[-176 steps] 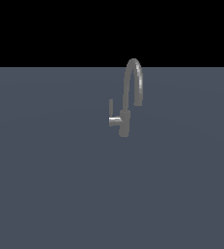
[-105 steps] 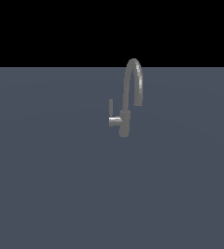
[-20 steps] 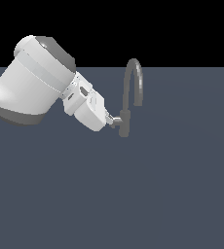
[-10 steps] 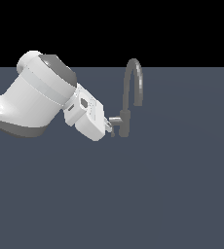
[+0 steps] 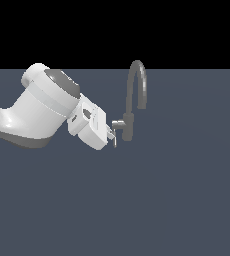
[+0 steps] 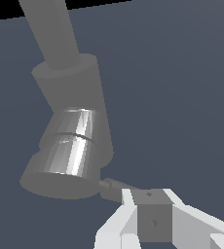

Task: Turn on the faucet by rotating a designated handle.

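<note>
- A white robot arm reaches in from the nine o'clock edge of the exterior view, its gripper pressed up against the faucet, which stands slightly above and to the right of frame centre.
- The faucet's arched spout rises toward twelve o'clock and curls over to the exterior view's right, its base resting on a flat, dark blue-grey surface.
- The handle juts from the base toward nine o'clock as a short grey bar; its outer end is in view, and the slim rod hangs down from it beside the fingertips.
- In the wrist view, the faucet's cylindrical base fills the frame at close range, shiny bands around its middle, with the stub of the handle running behind the white fingers.
- The fingers sit narrowly set around a grey block that is part of the gripper, and push the handle without clasping it.
- Behind the surface lies only a black background.
</note>
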Robot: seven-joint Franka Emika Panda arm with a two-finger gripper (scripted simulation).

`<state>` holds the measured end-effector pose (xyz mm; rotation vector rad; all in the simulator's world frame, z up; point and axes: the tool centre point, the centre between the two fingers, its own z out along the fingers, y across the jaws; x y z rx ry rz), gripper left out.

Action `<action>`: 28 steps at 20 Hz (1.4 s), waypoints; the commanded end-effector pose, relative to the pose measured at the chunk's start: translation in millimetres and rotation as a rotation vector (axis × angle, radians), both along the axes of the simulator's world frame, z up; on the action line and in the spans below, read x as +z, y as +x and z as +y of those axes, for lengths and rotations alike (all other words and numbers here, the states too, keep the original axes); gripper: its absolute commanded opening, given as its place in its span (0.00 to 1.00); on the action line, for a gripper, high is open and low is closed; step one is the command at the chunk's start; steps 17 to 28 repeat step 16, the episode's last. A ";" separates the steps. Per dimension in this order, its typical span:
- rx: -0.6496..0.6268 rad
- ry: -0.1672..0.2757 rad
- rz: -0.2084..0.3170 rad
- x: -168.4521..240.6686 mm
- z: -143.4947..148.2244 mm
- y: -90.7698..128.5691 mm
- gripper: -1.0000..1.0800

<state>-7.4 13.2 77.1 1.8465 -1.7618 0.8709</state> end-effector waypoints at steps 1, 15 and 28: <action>-0.004 -0.006 0.006 -5.7 -2.8 2.4 0.00; -0.025 -0.007 0.044 -52.3 -10.2 26.3 0.00; -0.025 -0.007 0.044 -52.3 -10.2 26.3 0.00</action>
